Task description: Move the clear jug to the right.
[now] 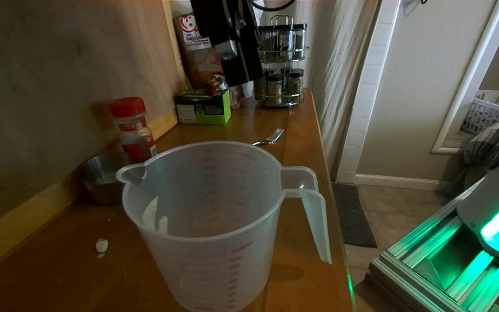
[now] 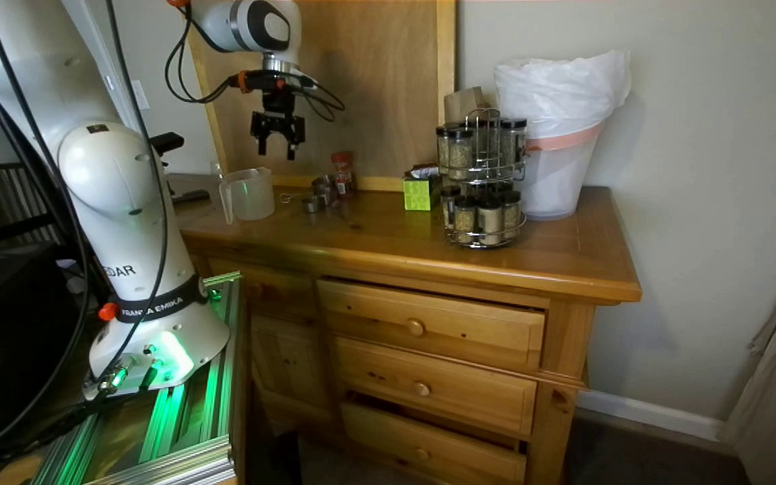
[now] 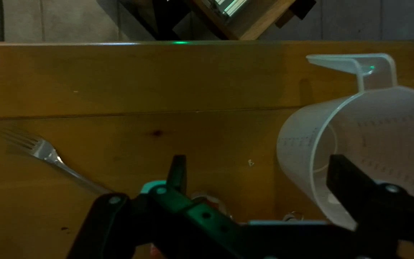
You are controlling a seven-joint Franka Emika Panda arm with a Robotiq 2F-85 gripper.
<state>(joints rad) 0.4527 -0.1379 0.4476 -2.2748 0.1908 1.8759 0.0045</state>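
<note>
The clear jug is a translucent whitish measuring jug with red scale marks. It stands upright on the wooden dresser top, near the front in an exterior view. It shows smaller, at the dresser's left end, in an exterior view, its handle toward the front edge. In the wrist view the jug is at the right, its right side cut off and partly covered by a finger. My gripper is open and empty in the air, higher than the jug and slightly right of it. Its fingers are wide apart in the wrist view.
Metal cups and a red-capped spice jar stand by the back panel. A fork lies on the dresser. A green box, a spice rack and a lined white bin are farther along. The dresser has a front edge.
</note>
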